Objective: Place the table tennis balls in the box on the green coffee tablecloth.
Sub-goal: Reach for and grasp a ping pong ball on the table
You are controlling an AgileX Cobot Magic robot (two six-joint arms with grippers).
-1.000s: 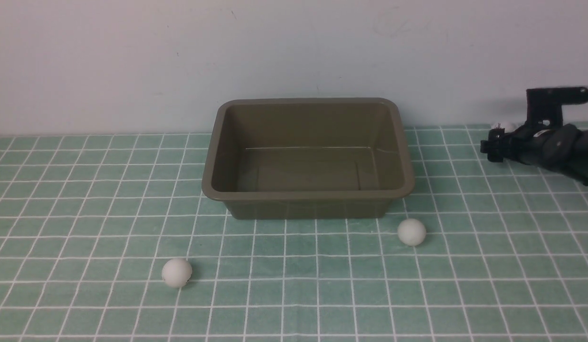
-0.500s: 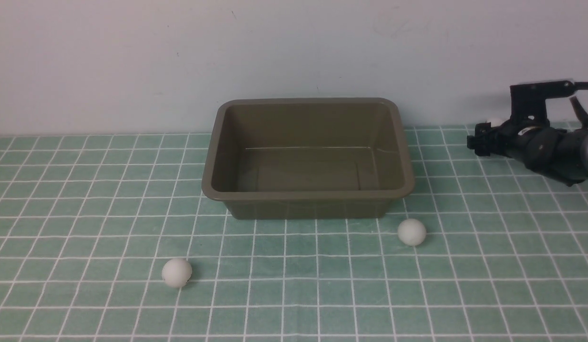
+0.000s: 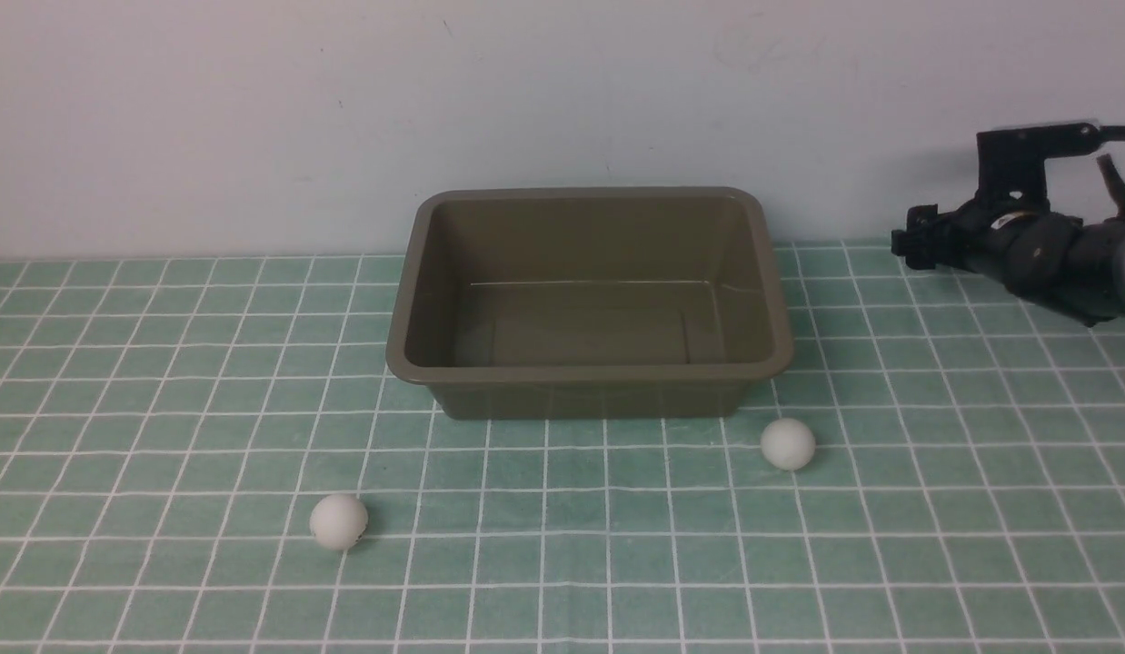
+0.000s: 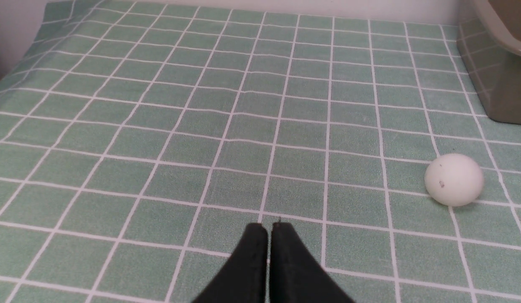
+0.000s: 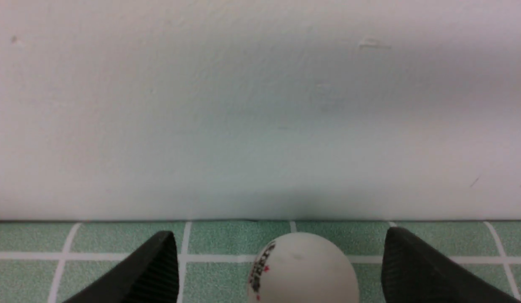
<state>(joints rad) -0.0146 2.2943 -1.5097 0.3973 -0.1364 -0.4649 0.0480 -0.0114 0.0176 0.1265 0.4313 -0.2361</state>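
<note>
Starting on the left: the left tool [image 4: 269, 227] only shows up in its own wrist camera. Its two black fingers [image 4: 254, 252] are pressed flat together with nothing between them, pointing out over the green coffee tablecloth [image 3: 163, 363]. Off to one side of it sits the first ball [image 4: 454, 179], plain white with a couple of tiny dark specks. In the front view that same ball [image 3: 338, 521] lies on the cloth in front of the box's left corner, well apart from it. The box [image 3: 588, 371] sits mid-cloth, back near the wall [image 3: 253, 109], upright, and I can't see anything inside it. The second ball [image 3: 788, 443] rests on the cloth just off the box's front right corner, near it but not touching. Far right, the right tool [image 3: 900, 247] hangs low by the wall, pointing left towards the box. Its wrist camera shows the jaws spread wide, with the logo ball [image 5: 302, 269] sitting between the two fingers [image 5: 155, 273] and clear gaps on both sides, so it's not gripped. Can't tell if that ball is actually resting on the cloth, since its bottom is cut off.
</note>
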